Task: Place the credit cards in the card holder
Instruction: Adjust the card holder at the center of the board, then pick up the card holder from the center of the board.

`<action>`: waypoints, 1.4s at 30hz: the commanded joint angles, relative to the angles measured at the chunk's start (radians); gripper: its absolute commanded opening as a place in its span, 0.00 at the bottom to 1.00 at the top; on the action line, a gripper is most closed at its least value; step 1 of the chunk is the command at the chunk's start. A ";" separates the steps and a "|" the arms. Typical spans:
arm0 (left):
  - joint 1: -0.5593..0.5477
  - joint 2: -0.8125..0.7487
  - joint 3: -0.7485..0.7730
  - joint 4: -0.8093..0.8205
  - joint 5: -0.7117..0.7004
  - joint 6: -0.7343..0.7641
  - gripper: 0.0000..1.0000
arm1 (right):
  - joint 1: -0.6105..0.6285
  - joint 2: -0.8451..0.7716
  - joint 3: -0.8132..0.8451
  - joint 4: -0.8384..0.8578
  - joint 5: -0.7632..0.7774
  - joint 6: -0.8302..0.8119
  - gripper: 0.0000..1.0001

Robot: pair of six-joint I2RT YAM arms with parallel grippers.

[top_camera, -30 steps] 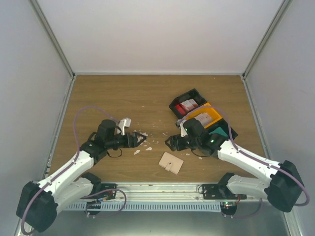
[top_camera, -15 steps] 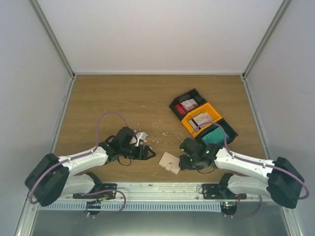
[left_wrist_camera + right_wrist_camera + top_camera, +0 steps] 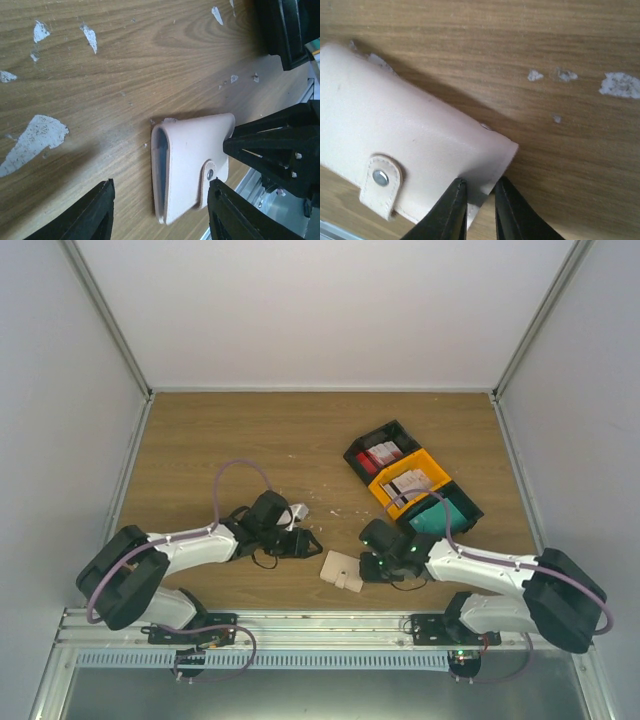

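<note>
The beige card holder (image 3: 341, 571) lies closed on the wood near the front edge, snap tab (image 3: 209, 176) fastened. My right gripper (image 3: 365, 567) comes at it from the right. In the right wrist view this gripper (image 3: 480, 182) is shut on the card holder's (image 3: 410, 145) near corner. My left gripper (image 3: 308, 543) sits just left of the card holder. In the left wrist view it (image 3: 161, 187) is open, with the card holder (image 3: 192, 160) lying beyond its fingertips without touching them. Credit cards lie in the bins: red (image 3: 383, 453), white-grey (image 3: 410, 483) and teal (image 3: 441, 518).
A black bin (image 3: 362, 447), a yellow bin (image 3: 436, 469) and another black bin (image 3: 468, 507) stand in a row at the right. White crumbly scraps (image 3: 35, 137) are scattered on the wood left of the card holder. The metal rail (image 3: 320, 622) runs along the front edge.
Both arms have swung inward and down to the card holder. The right gripper has gone from wide open to pinching its corner. The left gripper has narrowed somewhat.
</note>
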 commanded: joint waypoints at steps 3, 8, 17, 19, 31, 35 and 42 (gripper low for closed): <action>-0.007 0.040 0.048 0.020 -0.037 0.019 0.54 | -0.061 0.059 -0.011 0.098 0.022 -0.065 0.09; -0.007 0.071 0.053 0.006 -0.048 0.019 0.58 | -0.112 0.092 -0.010 0.156 0.028 -0.161 0.03; -0.009 0.109 0.065 -0.009 0.039 0.089 0.61 | -0.148 0.134 0.021 0.272 -0.045 -0.378 0.02; -0.009 0.116 0.068 -0.020 0.031 0.097 0.61 | -0.149 0.134 0.040 0.279 -0.029 -0.398 0.06; -0.027 0.138 0.135 -0.093 -0.010 0.221 0.58 | -0.114 -0.029 0.088 -0.016 -0.066 -0.255 0.38; -0.039 0.177 0.147 -0.066 0.015 0.218 0.58 | -0.089 -0.099 0.021 -0.027 -0.194 -0.238 0.41; -0.048 0.212 0.153 -0.059 0.026 0.214 0.57 | -0.085 -0.078 -0.059 0.074 -0.370 -0.235 0.36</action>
